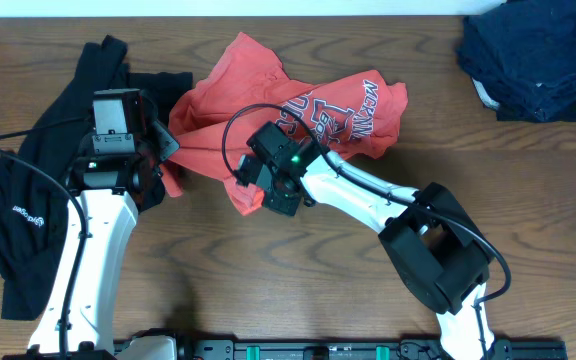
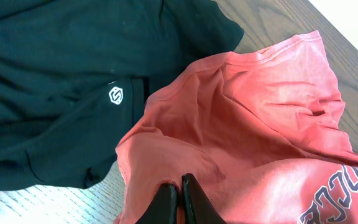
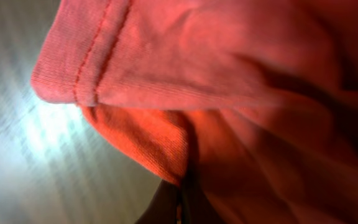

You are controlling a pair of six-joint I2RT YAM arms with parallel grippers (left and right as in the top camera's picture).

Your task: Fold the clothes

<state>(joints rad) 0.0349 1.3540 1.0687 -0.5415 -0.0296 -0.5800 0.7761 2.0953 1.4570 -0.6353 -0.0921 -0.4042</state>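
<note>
Table (image 1: 218, 285) front bare, navy pile (image 1: 533, 60) far-right

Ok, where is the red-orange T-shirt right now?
In the overhead view the red-orange T-shirt lies crumpled at upper centre of the table, between the black top on the left and a navy clothes pile at the far right corner.

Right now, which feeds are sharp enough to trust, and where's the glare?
Overhead: sharp, evenly lit, red-orange T-shirt lettering readable. Left wrist: clear, black top logo crisp. Right wrist: too close, shirt hem soft, bright glare on the table.
</note>
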